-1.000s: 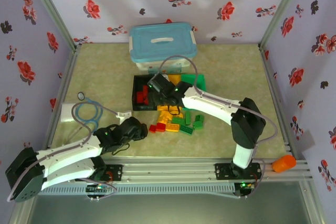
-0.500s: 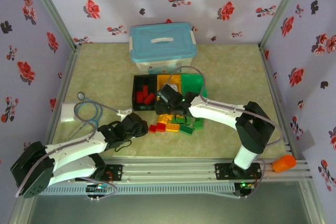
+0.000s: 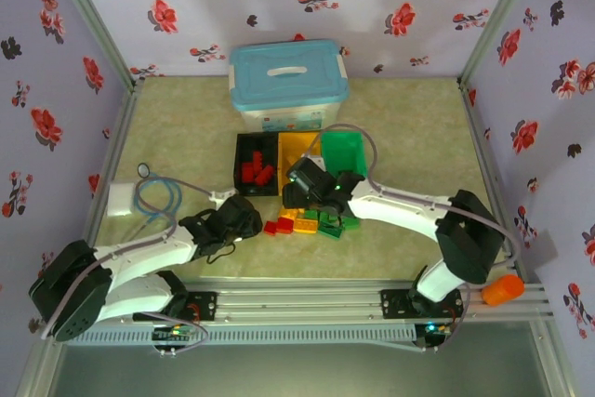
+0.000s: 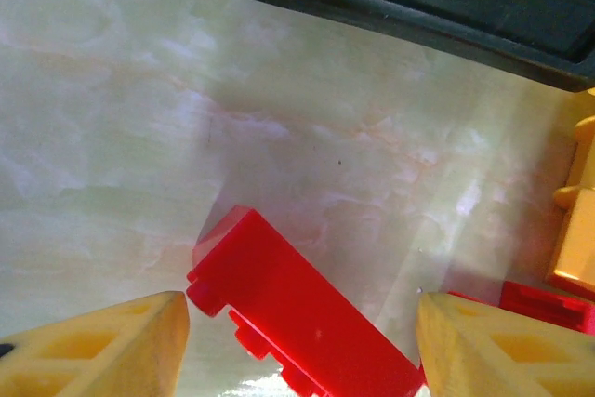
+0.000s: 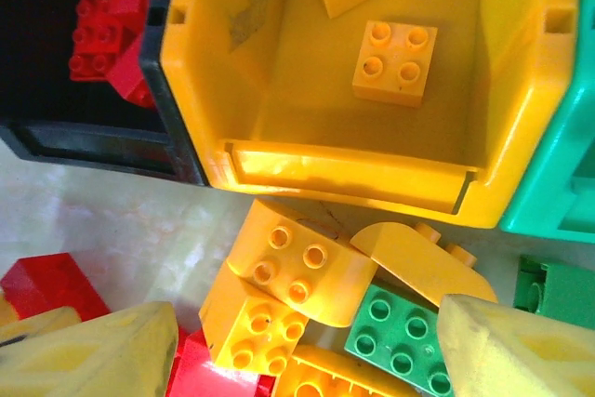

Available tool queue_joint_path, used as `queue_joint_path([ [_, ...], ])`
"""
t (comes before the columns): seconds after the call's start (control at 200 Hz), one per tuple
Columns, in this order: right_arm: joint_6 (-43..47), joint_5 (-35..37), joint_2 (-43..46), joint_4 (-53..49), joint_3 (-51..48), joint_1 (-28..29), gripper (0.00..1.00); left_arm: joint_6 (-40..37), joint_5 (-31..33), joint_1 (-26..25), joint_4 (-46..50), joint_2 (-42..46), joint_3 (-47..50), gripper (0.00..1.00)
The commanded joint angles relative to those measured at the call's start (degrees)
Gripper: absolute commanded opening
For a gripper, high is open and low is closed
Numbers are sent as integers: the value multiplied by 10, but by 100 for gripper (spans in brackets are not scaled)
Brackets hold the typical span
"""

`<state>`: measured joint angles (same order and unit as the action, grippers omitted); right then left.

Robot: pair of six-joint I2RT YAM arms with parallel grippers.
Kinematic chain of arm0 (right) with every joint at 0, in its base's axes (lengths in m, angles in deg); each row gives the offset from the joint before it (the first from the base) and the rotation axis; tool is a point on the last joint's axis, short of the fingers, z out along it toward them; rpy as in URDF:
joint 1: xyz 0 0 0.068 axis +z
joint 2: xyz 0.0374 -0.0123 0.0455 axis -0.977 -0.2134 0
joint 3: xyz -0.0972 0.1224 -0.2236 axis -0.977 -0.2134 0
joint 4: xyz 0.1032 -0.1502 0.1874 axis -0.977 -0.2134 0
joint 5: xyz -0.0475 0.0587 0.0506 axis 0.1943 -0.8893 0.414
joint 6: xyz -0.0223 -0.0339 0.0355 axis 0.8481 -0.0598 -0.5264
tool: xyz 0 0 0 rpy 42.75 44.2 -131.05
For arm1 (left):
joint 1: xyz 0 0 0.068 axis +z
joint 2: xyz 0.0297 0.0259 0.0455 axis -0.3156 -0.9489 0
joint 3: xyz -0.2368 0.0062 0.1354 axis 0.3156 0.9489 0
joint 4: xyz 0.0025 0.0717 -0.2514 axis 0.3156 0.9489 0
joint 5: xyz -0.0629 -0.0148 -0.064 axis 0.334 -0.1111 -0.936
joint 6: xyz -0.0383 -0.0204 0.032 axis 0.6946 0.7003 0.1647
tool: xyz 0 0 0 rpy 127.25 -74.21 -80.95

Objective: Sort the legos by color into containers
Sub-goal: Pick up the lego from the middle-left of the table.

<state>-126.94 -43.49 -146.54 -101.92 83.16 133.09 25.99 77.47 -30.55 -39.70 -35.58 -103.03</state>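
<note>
While both arms reached over the tabletop [image 3: 418, 137], three bins stood in a row just in front of a white box with a light-blue lid [image 3: 288, 81]: the black bin [image 3: 239, 163] on the left, the orange-yellow bin [image 3: 297, 146] in the middle and the green bin [image 3: 344, 151] on the right. Several red legos [image 3: 253, 172] lay inside the black bin. Near the front of the bins, a heap of loose legos [image 3: 316, 220] in red, orange-yellow and green sat on the tabletop. A blue cable [image 3: 153, 197] lay coiled well to the left.

Seen from its wrist camera, the left claw [image 4: 302, 323] was released, its fingers spread wide and low over the tabletop. A red brick [image 4: 279, 295] lay flat between them. Its corner was very close to the left finger [image 4: 102, 346], though whether they touched could not be told. A second red piece [image 4: 548, 304] lay just beside the right finger, and the black bin's wall ran across the top of that view.

The right claw [image 5: 309, 332] was also released and grasped nothing. It hung over the heap at the front wall of the orange-yellow bin. Below it lay a stack of orange-yellow bricks [image 5: 288, 267], with a green brick [image 5: 400, 337] just beside them. Two orange-yellow pieces [image 5: 395, 62] rested on the floor of the orange-yellow bin.
</note>
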Motion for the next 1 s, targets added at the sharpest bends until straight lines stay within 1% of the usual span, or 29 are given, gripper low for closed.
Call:
queue_joint_path([
  [0.0,-19,25,28,14,-19,4,73,-16,-4,5,-15,-19,-23,61],
  [0.125,-26,33,45,19,-38,4,73,-22,-6,6,-9,-39,-35,53],
  [0.335,-34,38,59,22,-59,4,72,-31,-2,6,5,-52,-49,37],
  [0.665,-42,50,83,31,-87,5,71,-40,6,6,24,-43,-57,19],
  [0.865,-50,54,100,36,-107,4,70,-44,12,5,38,-31,-62,16],
  [0.995,-53,59,113,36,-116,5,70,-53,16,5,56,-18,-79,16],
])
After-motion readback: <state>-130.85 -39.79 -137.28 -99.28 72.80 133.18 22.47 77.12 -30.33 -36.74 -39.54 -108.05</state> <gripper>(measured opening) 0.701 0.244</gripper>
